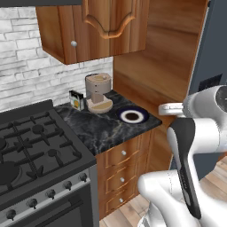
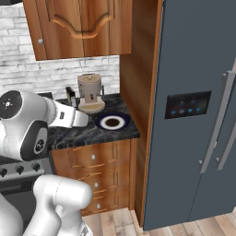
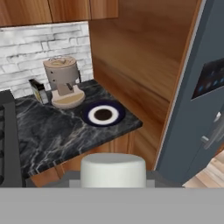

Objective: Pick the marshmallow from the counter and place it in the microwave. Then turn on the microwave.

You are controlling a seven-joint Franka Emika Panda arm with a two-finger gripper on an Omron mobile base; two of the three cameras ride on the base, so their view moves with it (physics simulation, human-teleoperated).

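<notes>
— What is being seen at the far left?

— A black gas stove (image 1: 35,146) is being shown, with the counter (image 1: 99,131) set right beside it, over wooden drawers (image 1: 124,170).

— And what is being carried on the stone?

— At the back, a small dark box (image 1: 77,100) is being flanked by a beige appliance (image 1: 98,91); further right, a blue-rimmed plate (image 1: 144,116) is lying flat. The marshmallow is being held between the gripper's fingers.

— How is the gripper (image 1: 163,109) being held?

— It is being held, seemingly, off the counter's right edge, pointing toward the plate; its fingers are closed on the marshmallow. A grey fridge (image 2: 193,106) is standing at the far right.
</notes>
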